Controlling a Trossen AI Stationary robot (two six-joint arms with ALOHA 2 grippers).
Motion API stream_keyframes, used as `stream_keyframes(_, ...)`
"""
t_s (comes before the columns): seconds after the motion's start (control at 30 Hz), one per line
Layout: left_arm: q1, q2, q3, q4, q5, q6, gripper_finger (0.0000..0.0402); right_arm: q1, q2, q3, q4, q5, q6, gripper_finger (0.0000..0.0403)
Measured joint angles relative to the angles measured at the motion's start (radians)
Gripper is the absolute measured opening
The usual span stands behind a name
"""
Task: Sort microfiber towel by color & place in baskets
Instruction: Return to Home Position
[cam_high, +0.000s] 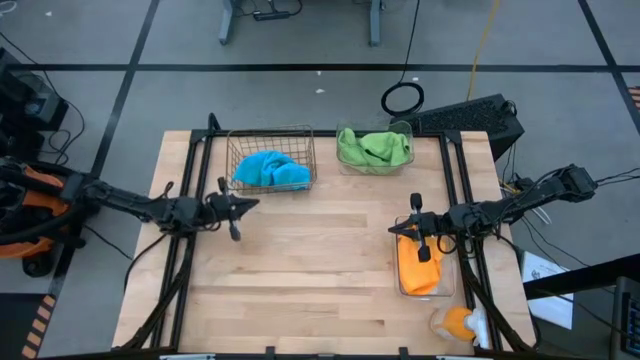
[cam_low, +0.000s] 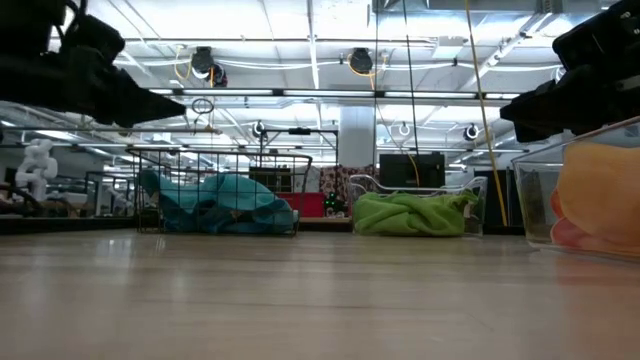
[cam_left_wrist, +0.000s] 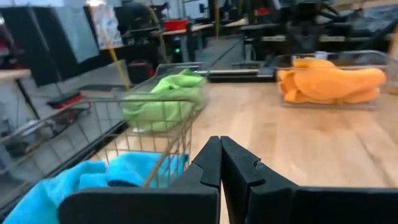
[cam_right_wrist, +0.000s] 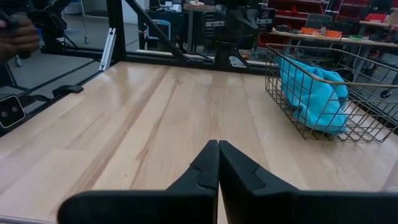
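Observation:
A blue towel (cam_high: 268, 170) lies in the wire-grid basket (cam_high: 272, 135) at the far side of the table; it also shows in the right wrist view (cam_right_wrist: 314, 93). A green towel (cam_high: 375, 148) fills the clear bin (cam_high: 406, 130) beside the basket. An orange towel (cam_high: 418, 268) lies in the second clear bin (cam_high: 448, 290) near the right edge. My left gripper (cam_high: 252, 204) hovers shut just near of the wire basket, holding nothing. My right gripper (cam_high: 394, 229) hangs shut over the far end of the orange bin, holding nothing.
Bare wood (cam_high: 310, 265) spreads across the middle and near side of the table. A black box (cam_high: 470, 115) and a cable ring (cam_high: 402, 98) sit beyond the far right corner. An orange and white object (cam_high: 458, 322) lies at the near right corner. A person's hand (cam_right_wrist: 18, 37) shows beyond the table.

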Motion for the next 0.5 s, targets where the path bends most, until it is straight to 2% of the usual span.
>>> stream_keyframes(0.2,0.082,-0.002,0.000,0.020,0.207,0.012,0.0004,0.000,0.000,0.000,-0.001,0.000,0.004,0.0000)
stream_keyframes(0.5,0.100,-0.050,-0.001,0.031,0.232,0.028,0.0004,0.000,0.000,0.000,-0.007,0.000,0.001,0.0000)
